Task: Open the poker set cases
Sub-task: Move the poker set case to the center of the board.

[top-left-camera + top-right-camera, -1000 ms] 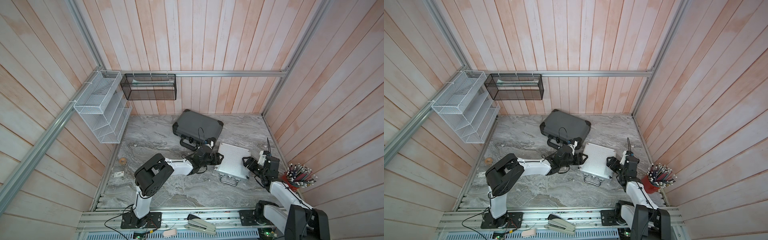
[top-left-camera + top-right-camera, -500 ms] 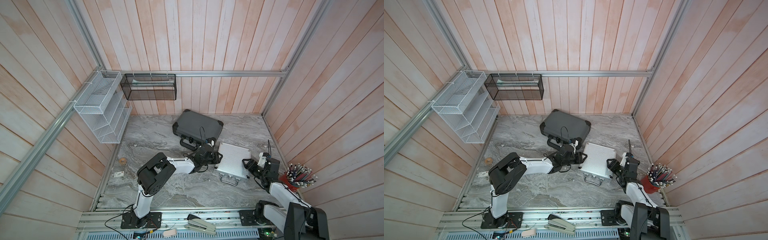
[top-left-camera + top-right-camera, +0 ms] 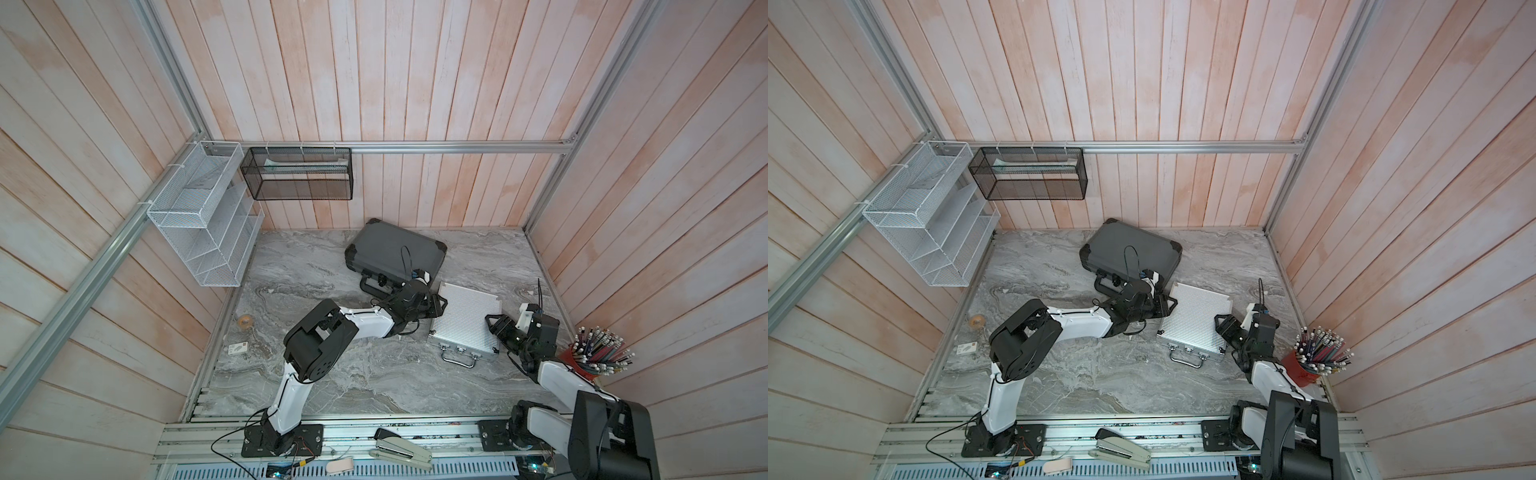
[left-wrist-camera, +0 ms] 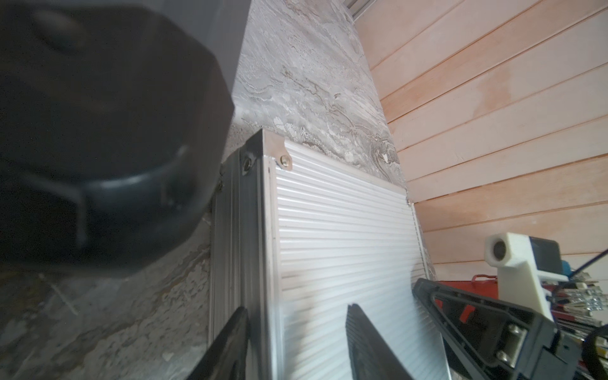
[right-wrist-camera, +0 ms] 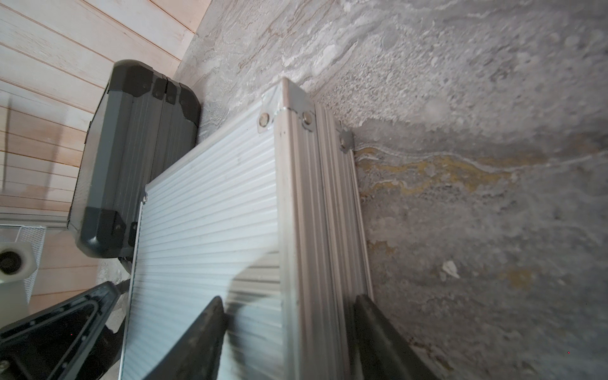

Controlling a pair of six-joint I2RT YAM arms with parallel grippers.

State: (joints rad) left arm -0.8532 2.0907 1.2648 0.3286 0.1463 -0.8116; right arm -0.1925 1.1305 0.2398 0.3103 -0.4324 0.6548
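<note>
Marble-grey surface (image 3: 316,270) between pale plank walls: at far left a white wire-mesh rack (image 3: 203,220) hangs on the wall, a black mesh basket (image 3: 297,174) beside it on the far wall, and a roll of tape (image 3: 245,322) lies by the surface's left edge. Right of centre at the far side, the dark grey case (image 3: 395,253) lies flat with its lid down and its black handle turned toward the near side. Just beside it, nearer and to the right, the silver aluminium case (image 3: 465,324) also lies flat and closed, its metal handle (image 3: 459,360) facing near. The left hand (image 4: 296,316) sits at this case's left edge, one finger down the side wall and the other over the ribbed lid. The right hand (image 5: 289,306) straddles the right edge in the same way, from lid to base. Both are part-way apart; whether either actually clamps the case cannot be told. A red cup of pencils (image 3: 598,353) stands at far right.
</note>
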